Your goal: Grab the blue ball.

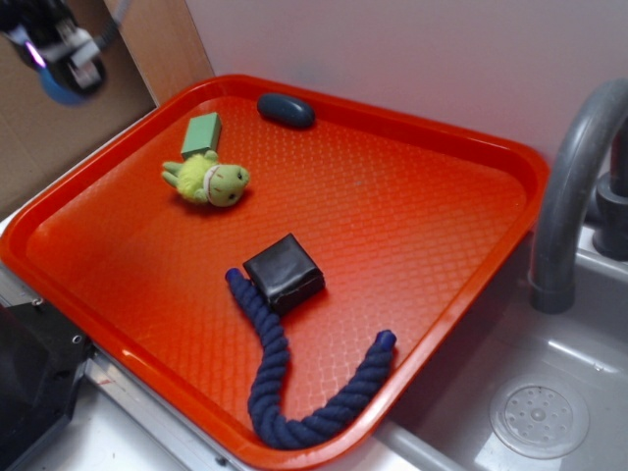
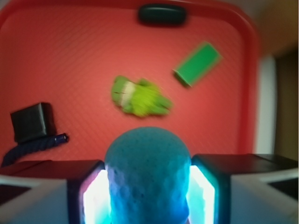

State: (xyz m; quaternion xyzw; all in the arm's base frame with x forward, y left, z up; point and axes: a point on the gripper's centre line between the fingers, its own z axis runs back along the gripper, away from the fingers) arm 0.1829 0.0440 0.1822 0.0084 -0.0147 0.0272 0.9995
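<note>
The blue ball (image 2: 148,175) is light blue with a bumpy knitted surface and sits squeezed between my two jaws in the wrist view. My gripper (image 2: 148,191) is shut on it and holds it high above the red tray (image 2: 70,56). In the exterior view my gripper (image 1: 61,61) is at the top left, above and outside the tray's far left corner, and the blue ball (image 1: 61,90) shows just under the fingers.
On the red tray (image 1: 412,206) lie a green plush toy (image 1: 209,181), a green block (image 1: 202,133), a dark navy oval pebble (image 1: 286,110), a black cube (image 1: 285,272) and a long navy rope (image 1: 294,392). A grey faucet (image 1: 574,186) and sink (image 1: 530,417) are at the right.
</note>
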